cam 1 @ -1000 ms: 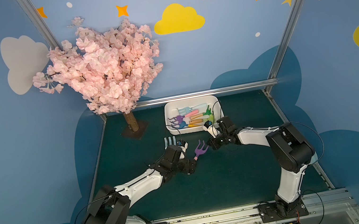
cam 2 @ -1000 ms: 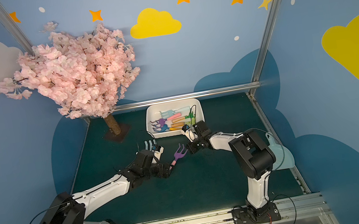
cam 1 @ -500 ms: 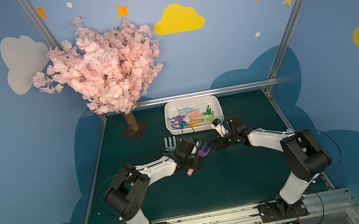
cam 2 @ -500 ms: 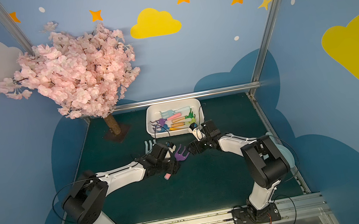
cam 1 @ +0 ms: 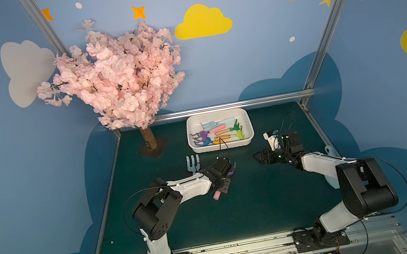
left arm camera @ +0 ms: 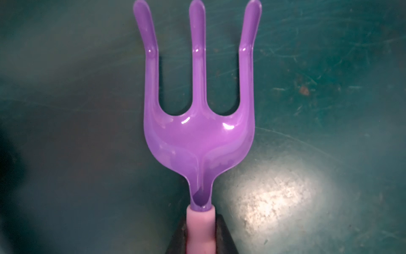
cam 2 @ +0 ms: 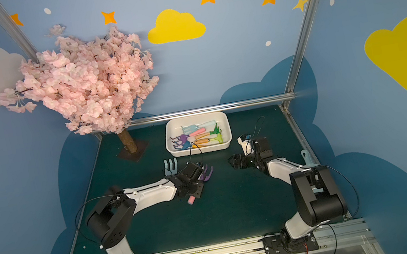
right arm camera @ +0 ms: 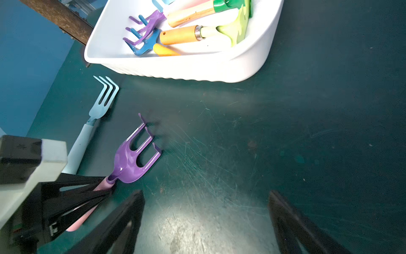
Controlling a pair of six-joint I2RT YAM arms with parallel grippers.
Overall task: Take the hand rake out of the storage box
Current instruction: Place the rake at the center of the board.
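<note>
The left gripper (left arm camera: 200, 231) is seen clenched on the pink handle of the hand rake (left arm camera: 198, 136). The handle is pinched between the two jaws and the purple head juts straight out ahead of them.

- **Long axis:** in both top views the pink handle end points near-left and the three tines far-right, at a clear angle to the left forearm.
- **Height:** the rake is held low over the green worktop (cam 1: 252, 203). Whether the tines touch it cannot be told.
- **Place:** the rake is outside the storage box (cam 1: 239, 143), which stands just far of the gripper and a little to the right. Other rakes (cam 1: 221, 133) are left inside it.
- **Neighbour:** a pale blue rake (cam 1: 192, 163) lies flat on the worktop just left of the gripper, tines toward the far side.
- **Other arm:** the right gripper (cam 1: 258, 158) is released and empty. It is aimed left at the tines but stands clearly apart from them.

Set-down is judged to be the left arm's job, onto bare worktop to the right of the pale blue rake.
</note>
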